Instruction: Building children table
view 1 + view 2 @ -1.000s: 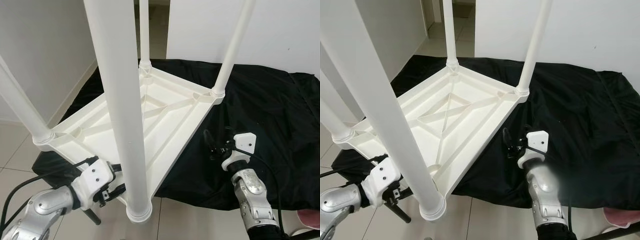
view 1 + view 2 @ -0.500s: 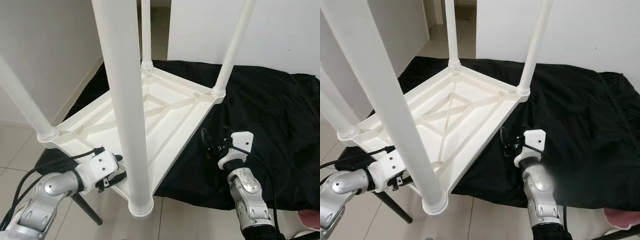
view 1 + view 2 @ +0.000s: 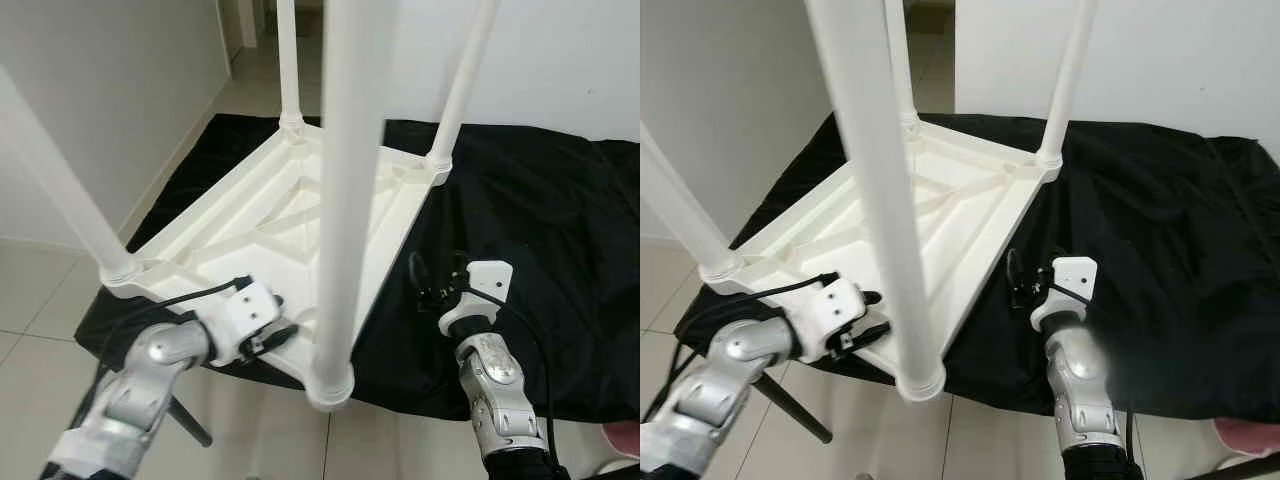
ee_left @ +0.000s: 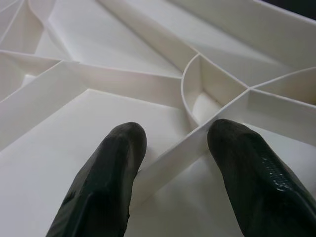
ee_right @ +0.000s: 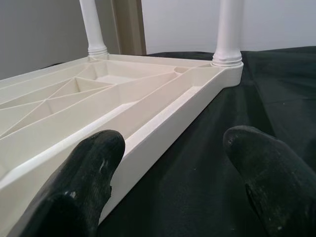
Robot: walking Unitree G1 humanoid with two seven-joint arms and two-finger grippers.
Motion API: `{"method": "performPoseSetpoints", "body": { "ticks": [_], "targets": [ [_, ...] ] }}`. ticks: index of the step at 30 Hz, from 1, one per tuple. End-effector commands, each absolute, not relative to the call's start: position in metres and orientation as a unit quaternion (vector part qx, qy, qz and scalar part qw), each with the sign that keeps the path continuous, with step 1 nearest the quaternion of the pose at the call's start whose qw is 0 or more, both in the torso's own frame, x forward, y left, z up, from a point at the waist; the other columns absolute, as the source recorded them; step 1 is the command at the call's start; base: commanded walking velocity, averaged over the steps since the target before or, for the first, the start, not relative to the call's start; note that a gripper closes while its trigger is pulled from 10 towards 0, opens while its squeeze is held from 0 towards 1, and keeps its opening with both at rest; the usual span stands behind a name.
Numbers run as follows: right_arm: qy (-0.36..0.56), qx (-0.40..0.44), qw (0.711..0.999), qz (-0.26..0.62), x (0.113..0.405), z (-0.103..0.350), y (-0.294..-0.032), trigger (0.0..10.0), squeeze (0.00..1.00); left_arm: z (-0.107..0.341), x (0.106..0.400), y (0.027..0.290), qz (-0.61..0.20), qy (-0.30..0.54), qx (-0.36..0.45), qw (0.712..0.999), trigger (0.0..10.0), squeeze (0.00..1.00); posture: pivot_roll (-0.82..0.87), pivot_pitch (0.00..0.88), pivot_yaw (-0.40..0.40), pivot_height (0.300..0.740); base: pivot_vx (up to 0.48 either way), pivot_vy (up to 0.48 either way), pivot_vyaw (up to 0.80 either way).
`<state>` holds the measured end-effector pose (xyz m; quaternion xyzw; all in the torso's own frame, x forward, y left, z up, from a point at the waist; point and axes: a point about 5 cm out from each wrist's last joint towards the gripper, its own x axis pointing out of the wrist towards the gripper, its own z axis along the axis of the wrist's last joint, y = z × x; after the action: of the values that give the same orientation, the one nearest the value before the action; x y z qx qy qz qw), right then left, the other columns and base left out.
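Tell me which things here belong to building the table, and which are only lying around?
Job:
- white plastic upside-down table with four round white legs
- left claw straddling an underside rib
- right claw, open beside the table edge

Around:
- black cloth
- pink object

A white plastic table (image 3: 300, 215) lies upside down across the middle of the frame on a black cloth (image 3: 540, 230), its ribbed underside facing up with diagonal braces crossing inside the rim. Four round white legs (image 3: 345, 190) stand up from its corner sockets: one large in the centre foreground, one at the left edge, two at the top.
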<state>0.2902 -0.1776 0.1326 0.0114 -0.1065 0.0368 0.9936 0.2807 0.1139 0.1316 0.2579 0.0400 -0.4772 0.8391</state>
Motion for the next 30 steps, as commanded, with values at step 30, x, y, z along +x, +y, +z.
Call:
{"method": "performPoseSetpoints", "body": {
  "ticks": [30],
  "targets": [
    [-0.100,-0.007,0.993,0.058,0.285,0.133,-0.184,10.0,0.00,0.133,0.310,0.122,-0.427,0.070,0.291,0.853,10.0,0.00,-0.03,0.066,0.071,0.740,0.000,0.000,0.00]
  ]
}}
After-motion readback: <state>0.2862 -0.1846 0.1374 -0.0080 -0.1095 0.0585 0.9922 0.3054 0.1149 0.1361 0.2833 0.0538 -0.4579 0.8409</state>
